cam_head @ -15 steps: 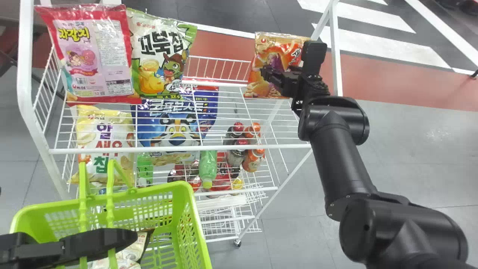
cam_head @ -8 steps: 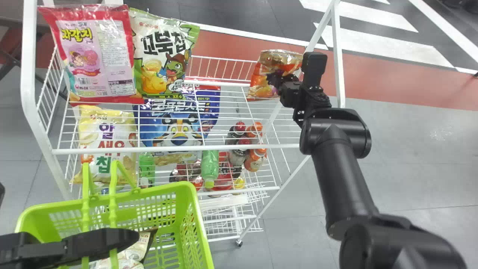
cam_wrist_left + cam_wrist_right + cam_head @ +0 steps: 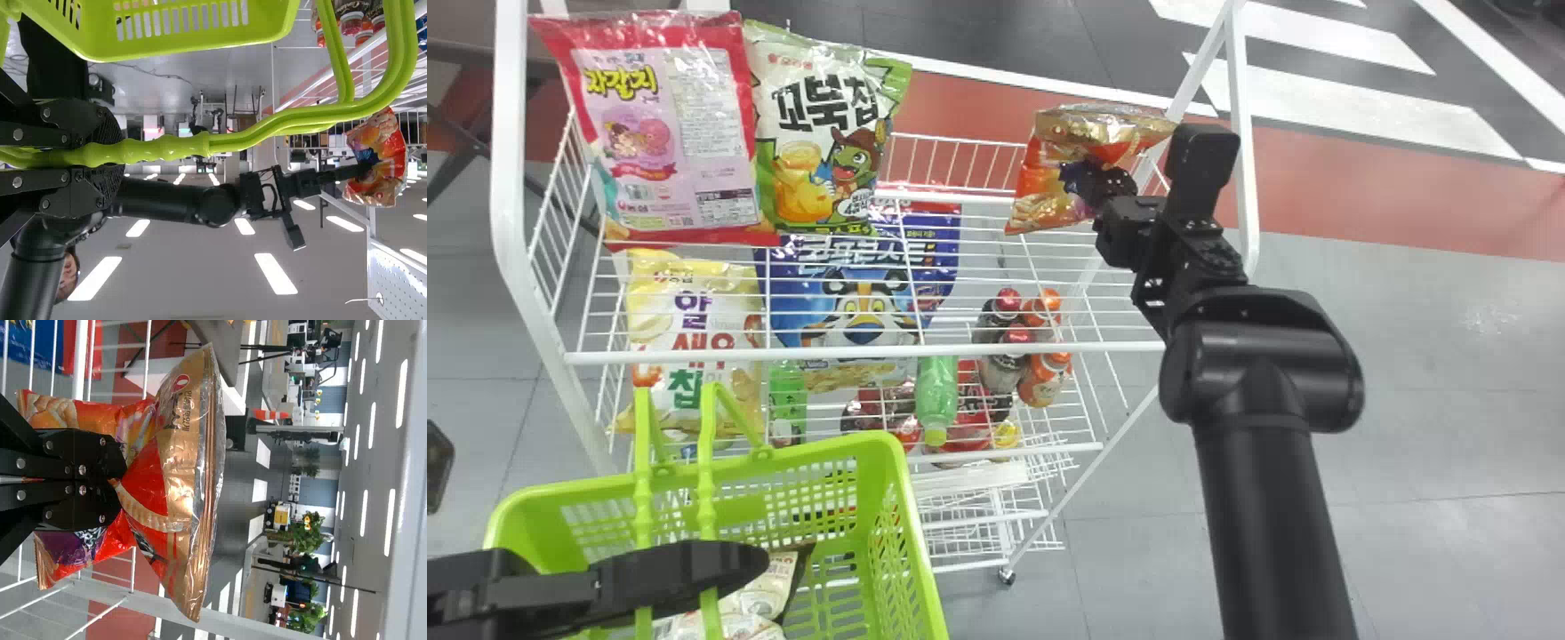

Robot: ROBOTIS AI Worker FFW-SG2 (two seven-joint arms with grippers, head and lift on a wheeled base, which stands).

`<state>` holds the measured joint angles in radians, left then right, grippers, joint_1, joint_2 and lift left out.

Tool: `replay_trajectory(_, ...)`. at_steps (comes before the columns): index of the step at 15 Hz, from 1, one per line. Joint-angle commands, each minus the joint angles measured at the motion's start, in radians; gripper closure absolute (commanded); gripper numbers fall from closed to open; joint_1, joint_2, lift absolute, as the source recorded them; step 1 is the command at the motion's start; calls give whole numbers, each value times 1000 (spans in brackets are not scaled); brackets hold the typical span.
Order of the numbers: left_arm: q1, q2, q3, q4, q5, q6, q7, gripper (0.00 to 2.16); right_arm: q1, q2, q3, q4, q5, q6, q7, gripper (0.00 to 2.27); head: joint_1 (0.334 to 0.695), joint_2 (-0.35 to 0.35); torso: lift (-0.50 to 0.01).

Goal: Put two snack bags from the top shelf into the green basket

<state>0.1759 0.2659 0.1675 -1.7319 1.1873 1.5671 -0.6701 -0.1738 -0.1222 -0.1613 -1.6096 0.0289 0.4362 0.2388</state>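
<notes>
Head view gives me the orange snack bag (image 3: 1036,173) at the right end of the top shelf (image 3: 871,353), its foil glossy and crumpled, with a gold upper end buckled into a ridge; I can't tell if its base touches the wire. At the shelf's other end stand a flat, shiny pink-and-red bag (image 3: 667,133) and a puffed green-and-white bag (image 3: 809,133). The green basket (image 3: 923,533) is slotted, smooth plastic with ribbed handles (image 3: 267,130), and a pale bag (image 3: 769,587) lies inside it. My right arm (image 3: 1263,498) rises from the bottom edge, bends at the wrist and points leftward to the bag, where the right gripper (image 3: 1082,181) has its fingers drawn together, foil pinched between them. My left arm comes in low at the left, the left gripper (image 3: 734,564) closed around the basket's handles above its opening. Compared with a second ago, the orange bag no longer faces me flat: its top has folded over, and the printed front has bunched up around the fingers. The right forearm has swung closer to upright, while the shelf and basket sit slightly farther right in my view.
</notes>
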Motion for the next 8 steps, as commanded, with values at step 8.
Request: replay_trajectory(8, 0, -2, -2, 6, 0, 4, 1, 2142, 330, 9, 111, -694, -127, 674, 1, 2236, 695, -258, -1)
